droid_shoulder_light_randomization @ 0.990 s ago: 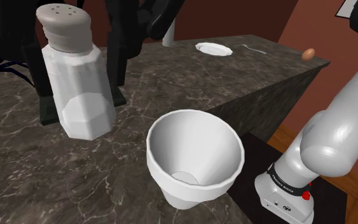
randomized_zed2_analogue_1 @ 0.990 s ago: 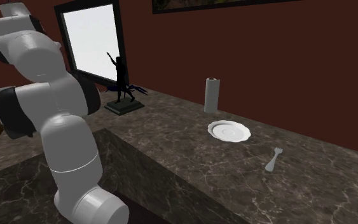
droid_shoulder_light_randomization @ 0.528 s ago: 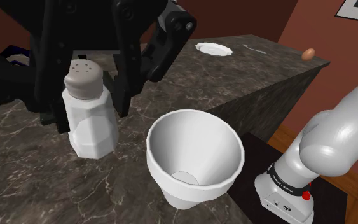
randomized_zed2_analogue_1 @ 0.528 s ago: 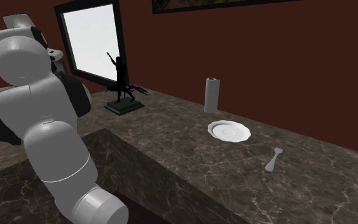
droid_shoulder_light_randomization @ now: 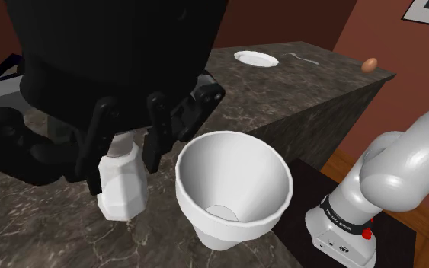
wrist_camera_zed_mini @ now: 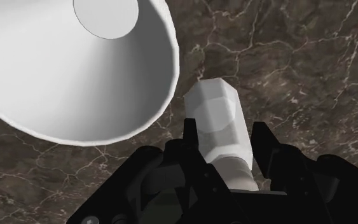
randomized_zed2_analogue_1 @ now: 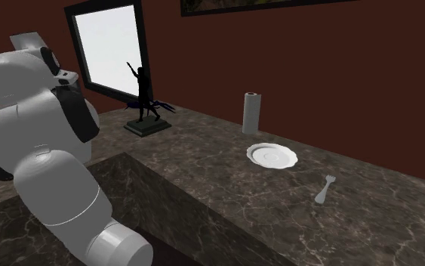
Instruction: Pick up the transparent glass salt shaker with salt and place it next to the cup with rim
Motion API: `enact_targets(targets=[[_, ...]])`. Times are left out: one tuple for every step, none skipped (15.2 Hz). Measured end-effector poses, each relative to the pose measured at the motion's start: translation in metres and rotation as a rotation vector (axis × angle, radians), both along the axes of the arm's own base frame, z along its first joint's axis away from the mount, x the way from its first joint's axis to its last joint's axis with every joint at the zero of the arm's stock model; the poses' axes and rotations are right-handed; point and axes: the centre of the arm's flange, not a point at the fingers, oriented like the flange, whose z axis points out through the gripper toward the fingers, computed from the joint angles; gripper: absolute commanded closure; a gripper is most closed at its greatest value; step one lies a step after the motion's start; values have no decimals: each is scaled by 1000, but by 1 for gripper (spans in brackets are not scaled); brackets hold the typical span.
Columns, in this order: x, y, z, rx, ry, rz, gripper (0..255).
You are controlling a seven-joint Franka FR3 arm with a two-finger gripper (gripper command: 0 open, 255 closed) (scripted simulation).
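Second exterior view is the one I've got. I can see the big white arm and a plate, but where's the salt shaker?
Observer: In the shoulder view the salt shaker is right beside the white cup, on that view's left of it.
Operator: Is the robot holding it?
Observer: Yes. In the wrist view the black gripper has its fingers clasped on the shaker's two sides.
Operator: Is there anything in the cup?
Observer: No. It stands upright with its wide rim up, and the inside looks empty.
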Motion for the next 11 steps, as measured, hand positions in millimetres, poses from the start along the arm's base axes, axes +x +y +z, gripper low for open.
enact_targets(targets=[[0,-1,-4,0,0,0,255],[0,0,-10,0,0,0,255],[0,-1,-15,0,0,0,255],[0,0,-20,0,0,0,255],[1,0,-26,0,0,0,255],[1,0,-30,3,-3,0,255],[1,1,-31,14,-12,1,255],[1,2,-32,37,-27,4,255],[2,6,-34,60,-39,10,255],[2,9,-35,84,-52,15,255],[1,13,-37,103,-61,20,255]])
